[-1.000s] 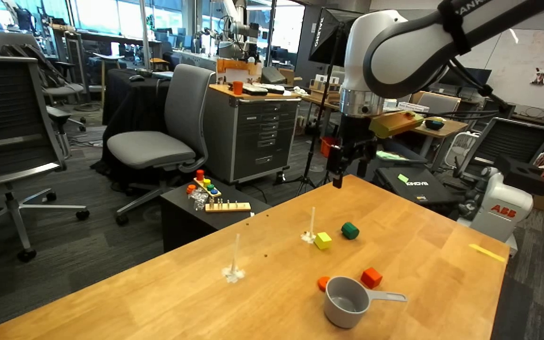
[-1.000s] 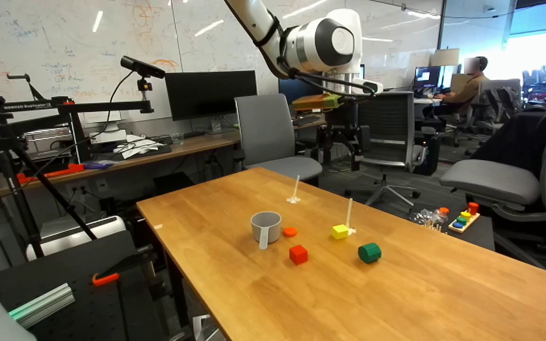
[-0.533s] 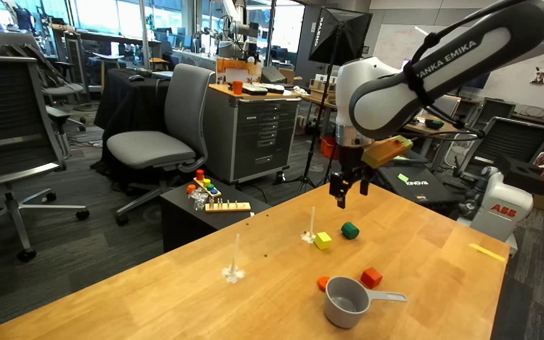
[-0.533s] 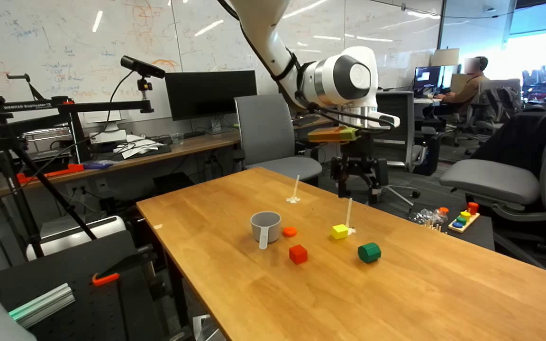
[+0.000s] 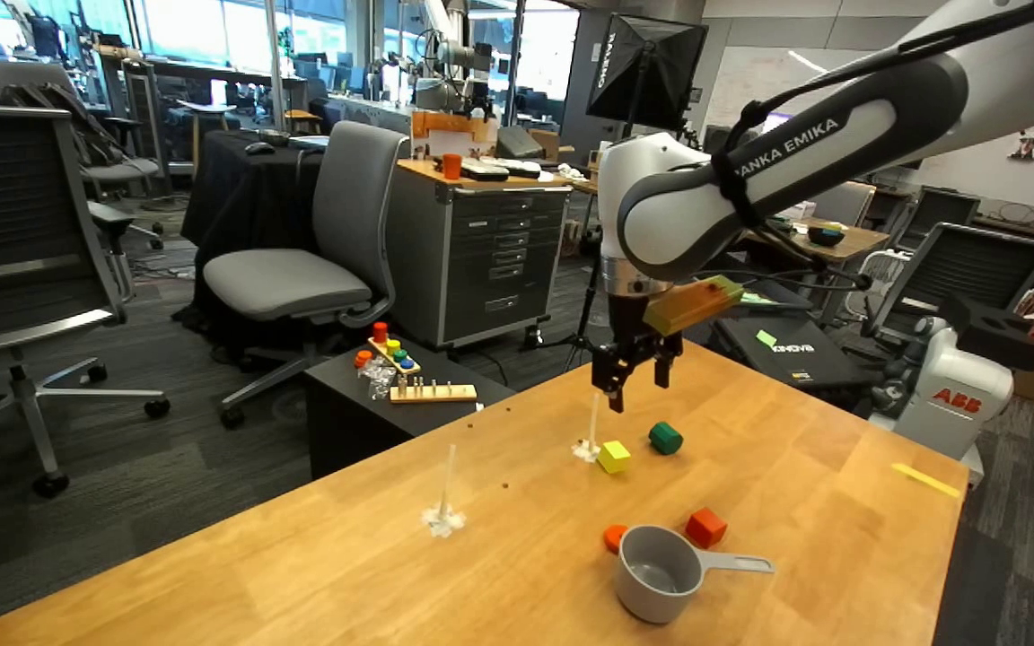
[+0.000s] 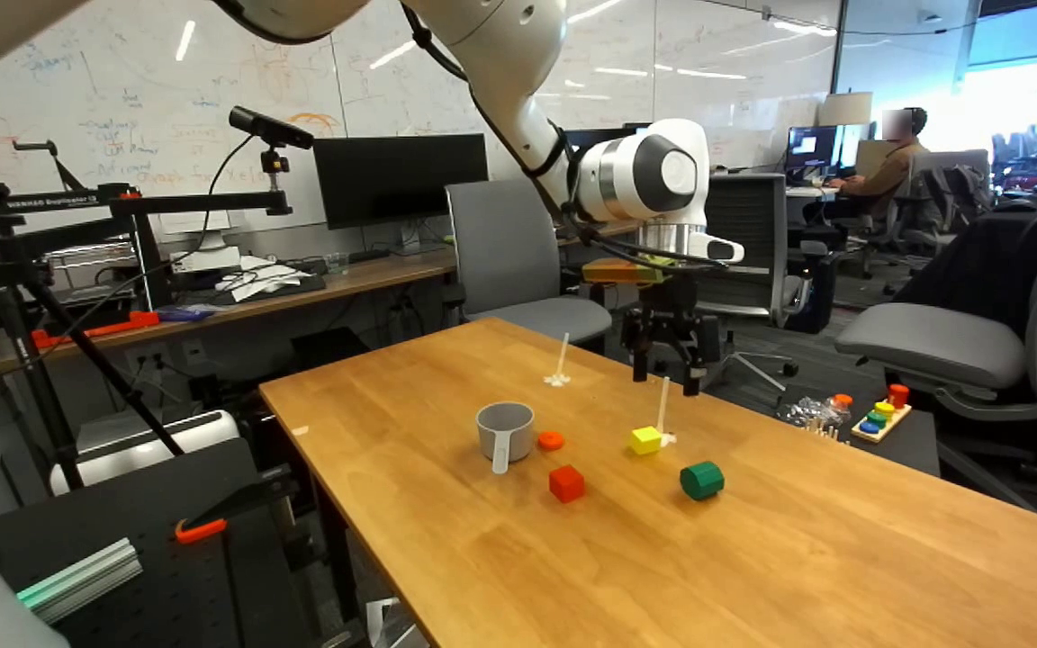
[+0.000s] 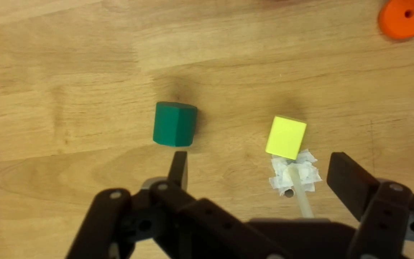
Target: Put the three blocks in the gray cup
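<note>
The gray cup (image 5: 650, 599) (image 6: 521, 443) with a handle stands upright on the table, and no block shows inside it. A red cube (image 5: 706, 528) (image 6: 566, 484) lies near the cup's handle. A yellow block (image 5: 614, 457) (image 6: 645, 440) (image 7: 286, 137) sits against the taped base of a peg. A green faceted block (image 5: 666, 438) (image 6: 702, 481) (image 7: 175, 124) lies on its side nearby. My gripper (image 5: 639, 393) (image 6: 666, 382) (image 7: 259, 158) is open and empty, pointing down above the table near the yellow and green blocks. The cup is out of the wrist view.
An upright thin peg (image 5: 594, 420) (image 6: 662, 405) (image 7: 301, 196) stands beside the yellow block, below my gripper. A second peg (image 5: 449, 475) (image 6: 563, 356) stands farther along the table. An orange disc (image 5: 614, 538) (image 6: 551, 441) (image 7: 405, 18) lies beside the cup.
My gripper has come down and moved over the table toward the peg beside the yellow block. It stays open. The blocks, cup and disc have not moved.
</note>
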`<state>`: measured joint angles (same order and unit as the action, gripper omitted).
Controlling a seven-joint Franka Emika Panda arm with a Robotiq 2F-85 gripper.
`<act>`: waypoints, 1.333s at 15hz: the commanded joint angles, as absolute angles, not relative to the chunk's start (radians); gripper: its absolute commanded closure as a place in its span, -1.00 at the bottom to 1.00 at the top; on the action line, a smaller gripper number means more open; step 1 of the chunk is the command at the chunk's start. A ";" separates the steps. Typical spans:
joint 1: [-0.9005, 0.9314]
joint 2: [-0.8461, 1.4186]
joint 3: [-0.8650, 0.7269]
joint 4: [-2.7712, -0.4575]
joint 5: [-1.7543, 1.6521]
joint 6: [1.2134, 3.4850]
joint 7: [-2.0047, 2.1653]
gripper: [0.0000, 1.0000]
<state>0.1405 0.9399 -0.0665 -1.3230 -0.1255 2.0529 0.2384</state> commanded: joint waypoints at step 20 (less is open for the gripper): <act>0.205 1.253 -0.088 -0.893 -0.127 1.839 0.322 -1.00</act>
<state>0.2020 1.1959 -0.0731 -0.9979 -0.1138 1.8994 0.3083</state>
